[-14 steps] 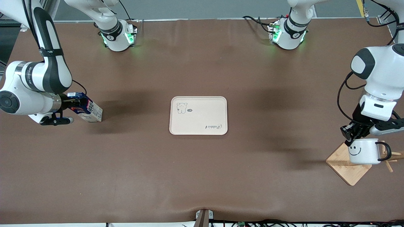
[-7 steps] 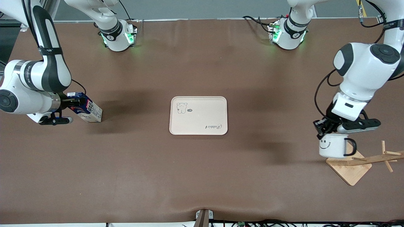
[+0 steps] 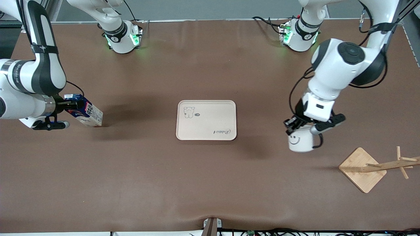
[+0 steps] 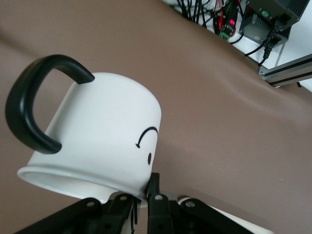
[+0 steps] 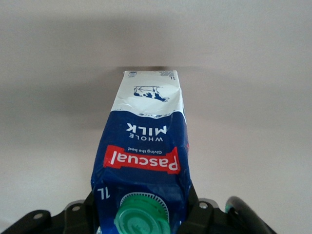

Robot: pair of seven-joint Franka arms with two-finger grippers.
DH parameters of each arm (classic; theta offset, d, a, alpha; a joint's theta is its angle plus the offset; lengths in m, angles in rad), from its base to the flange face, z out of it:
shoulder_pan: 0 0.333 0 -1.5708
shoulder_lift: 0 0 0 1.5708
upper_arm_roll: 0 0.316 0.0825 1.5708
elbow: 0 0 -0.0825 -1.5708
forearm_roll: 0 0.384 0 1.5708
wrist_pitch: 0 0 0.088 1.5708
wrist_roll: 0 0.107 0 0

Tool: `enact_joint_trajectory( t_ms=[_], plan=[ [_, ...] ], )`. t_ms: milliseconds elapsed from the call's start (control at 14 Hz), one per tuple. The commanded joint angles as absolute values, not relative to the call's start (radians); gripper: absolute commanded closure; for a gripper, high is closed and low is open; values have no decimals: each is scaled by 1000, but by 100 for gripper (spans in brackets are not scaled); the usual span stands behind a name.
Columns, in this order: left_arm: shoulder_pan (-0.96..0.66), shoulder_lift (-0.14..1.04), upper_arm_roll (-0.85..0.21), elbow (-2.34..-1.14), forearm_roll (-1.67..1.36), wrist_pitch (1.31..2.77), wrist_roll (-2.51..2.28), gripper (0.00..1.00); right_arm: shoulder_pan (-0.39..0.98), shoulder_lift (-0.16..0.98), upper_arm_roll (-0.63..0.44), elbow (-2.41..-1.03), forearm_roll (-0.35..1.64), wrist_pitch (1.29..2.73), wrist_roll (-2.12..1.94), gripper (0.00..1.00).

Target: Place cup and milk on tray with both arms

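The cream tray (image 3: 206, 120) lies at the table's middle. My left gripper (image 3: 294, 126) is shut on the rim of the white smiley cup (image 3: 300, 141) and holds it in the air over the bare table between the tray and the wooden stand. In the left wrist view the cup (image 4: 105, 141) shows its black handle and face. My right gripper (image 3: 70, 105) is shut on the top of the dark-blue milk carton (image 3: 84, 114), which is tilted, toward the right arm's end of the table. The right wrist view shows the carton (image 5: 144, 158) with its green cap.
A wooden stand with a square base (image 3: 362, 169) and pegs sits toward the left arm's end, nearer the front camera. The two arm bases (image 3: 123, 37) stand along the table's back edge.
My left gripper has carried the cup off the wooden stand and toward the tray. My right gripper has shifted slightly, lifting the milk carton a little.
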State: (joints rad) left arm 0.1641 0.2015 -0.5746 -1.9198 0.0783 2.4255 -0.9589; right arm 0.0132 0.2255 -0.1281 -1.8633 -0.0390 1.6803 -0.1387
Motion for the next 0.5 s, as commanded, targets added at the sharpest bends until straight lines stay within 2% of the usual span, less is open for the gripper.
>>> enact_joint_trajectory(
  t_ms=[0,143,429],
  plan=[
    [62,297,-578,-1792,48,2378,-1226,100,3,218,-115,-1836,-21,1651,-126,83],
    [9,371,-578,-1712,15,2378,-1391,100,5,218,-114,-1819,-23,1641,-114,83],
    [-66,489,-578,-1634,-27,2379,-1578,100,20,219,-110,-1773,-21,1606,-101,83]
  ],
)
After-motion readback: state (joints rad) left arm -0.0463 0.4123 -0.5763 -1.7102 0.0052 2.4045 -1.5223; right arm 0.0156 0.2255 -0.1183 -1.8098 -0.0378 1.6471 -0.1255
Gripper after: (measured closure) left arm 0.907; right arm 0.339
